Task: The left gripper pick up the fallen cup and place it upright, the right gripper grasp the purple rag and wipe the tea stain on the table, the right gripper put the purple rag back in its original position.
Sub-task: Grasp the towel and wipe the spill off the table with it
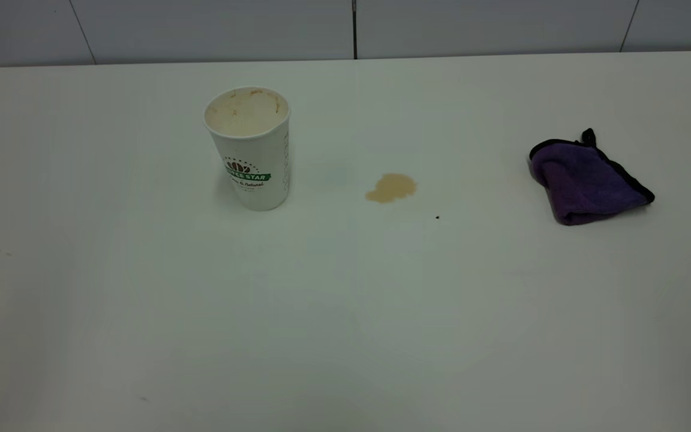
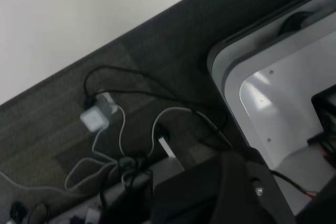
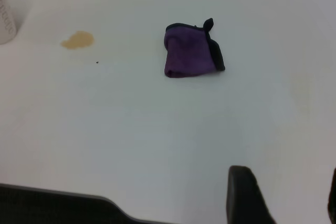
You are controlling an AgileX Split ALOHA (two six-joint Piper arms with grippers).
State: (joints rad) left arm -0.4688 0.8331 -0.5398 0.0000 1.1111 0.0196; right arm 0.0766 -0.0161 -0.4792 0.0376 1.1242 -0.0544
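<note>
**Cup upright, stain and rag untouched, both arms off the tabletop**

The table (image 1: 345,312) spreads white and wide, its far edge running along the wall. The cup (image 1: 249,150) stands upright left of centre and nearer the far edge than the near one, long axis vertical, mouth pointing up, tan smears around the inner rim and its green logo band facing the exterior camera. The purple rag (image 1: 585,183) lies crumpled toward the right edge, well apart from the cup, its black edging showing along the top and right side and a small black tab poking toward the far edge. Between the two, closer to the cup, sits the tea stain (image 1: 391,188), a light-brown blotch stretched roughly parallel to the far edge. A tiny black speck (image 1: 437,217) lies just beside it, toward the near edge.

The right gripper (image 3: 283,195) hangs over the near edge on the rag's side; one dark finger (image 3: 244,195) shows, spread wide from its partner, grasping nothing and touching nothing. The left arm is off the table, its camera looking at floor and cables (image 2: 121,145); whether its fingers are apart or together cannot be told.
</note>
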